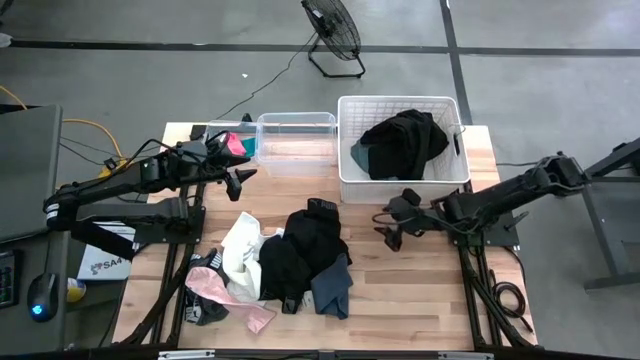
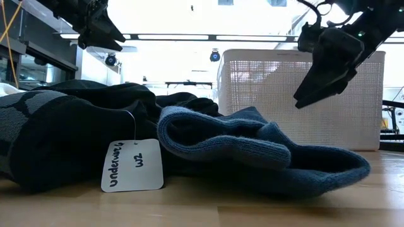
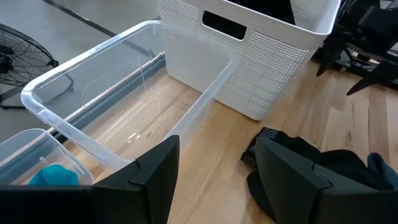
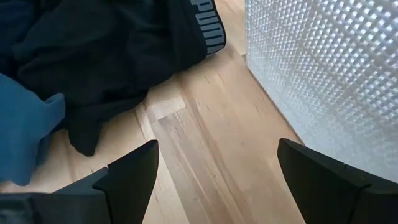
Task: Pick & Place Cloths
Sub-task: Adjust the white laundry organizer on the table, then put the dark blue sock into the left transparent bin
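Observation:
A pile of cloths lies in the middle of the table: black [image 1: 305, 250], navy [image 1: 332, 288], white [image 1: 240, 250] and pink [image 1: 225, 292]. More black cloth [image 1: 405, 140] lies in the white basket [image 1: 345, 185]. My right gripper [image 1: 390, 228] hangs open above bare wood between the pile's right edge and the basket's near wall. In the right wrist view [image 4: 217, 149], a black waistband with white letters [image 4: 208, 31] lies just ahead of it. My left gripper [image 1: 240, 182] waits open and raised near the clear bin [image 3: 93, 118], with nothing between its fingers [image 3: 217, 148].
A small clear bin [image 1: 214, 130] at the far left holds a teal cloth [image 3: 53, 176]. The low view shows a paper tag [image 2: 132, 165] hanging from the black cloth, and the navy cloth [image 2: 252, 148] in front. A fan [image 1: 335, 35] stands on the floor beyond the table.

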Tool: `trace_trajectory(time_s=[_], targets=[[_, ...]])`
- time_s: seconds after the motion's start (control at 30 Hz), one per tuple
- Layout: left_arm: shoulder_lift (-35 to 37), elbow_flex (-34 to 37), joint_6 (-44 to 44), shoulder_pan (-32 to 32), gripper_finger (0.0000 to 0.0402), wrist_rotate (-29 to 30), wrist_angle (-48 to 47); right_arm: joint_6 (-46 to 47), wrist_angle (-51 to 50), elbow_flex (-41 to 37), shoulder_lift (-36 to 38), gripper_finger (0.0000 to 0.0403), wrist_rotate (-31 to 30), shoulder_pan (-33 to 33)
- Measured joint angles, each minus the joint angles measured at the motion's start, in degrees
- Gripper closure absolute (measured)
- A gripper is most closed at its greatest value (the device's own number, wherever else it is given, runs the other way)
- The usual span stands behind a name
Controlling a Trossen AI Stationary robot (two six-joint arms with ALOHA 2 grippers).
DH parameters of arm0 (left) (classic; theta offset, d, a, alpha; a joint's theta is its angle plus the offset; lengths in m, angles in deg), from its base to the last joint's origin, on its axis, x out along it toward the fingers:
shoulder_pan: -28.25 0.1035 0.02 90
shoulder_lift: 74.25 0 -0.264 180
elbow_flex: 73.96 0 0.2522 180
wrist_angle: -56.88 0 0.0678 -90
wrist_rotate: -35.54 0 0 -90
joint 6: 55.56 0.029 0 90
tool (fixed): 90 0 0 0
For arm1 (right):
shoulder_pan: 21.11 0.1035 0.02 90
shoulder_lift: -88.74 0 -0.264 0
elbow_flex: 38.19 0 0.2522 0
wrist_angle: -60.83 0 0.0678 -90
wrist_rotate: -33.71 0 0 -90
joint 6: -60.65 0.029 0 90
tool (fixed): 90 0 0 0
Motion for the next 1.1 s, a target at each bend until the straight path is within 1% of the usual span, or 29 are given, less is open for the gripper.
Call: trace_trajectory(time_s=[0.27, 0.57, 0.63, 0.83, 1.03, 1.1], targets=[[0.00, 0.00, 0.01, 0.00, 0.0195, -0.01, -0.03, -0.10, 0.08, 0.00, 0.00, 0.0084, 1.66, -4.14], [0.00, 0.00, 0.01, 0.00, 0.0195, -0.19, -0.38, -1.37, -0.90, 0.11, 0.00, 0.0084, 5.29, -7.55], [0.00, 0.00, 0.01, 0.00, 0.0195, -0.19, -0.40, -1.32, -0.51, 0.11, 0.00, 0.0084, 6.14, -7.55], [0.00, 0.00, 0.01, 0.00, 0.0195, -0.17, -0.38, -0.44, 1.36, -0.07, 0.13, 0.0084, 12.70, -5.48], [0.00, 0.02, 0.01, 0.00, 0.0195, -0.14, -0.34, 0.37, 2.02, -0.04, 2.30, 0.0084, 13.22, -3.47], [0.00, 0.02, -0.01, 0.01, 0.0195, -0.14, -0.34, 0.37, 2.08, -0.04, 3.42, 0.0084, 14.33, -2.98]])
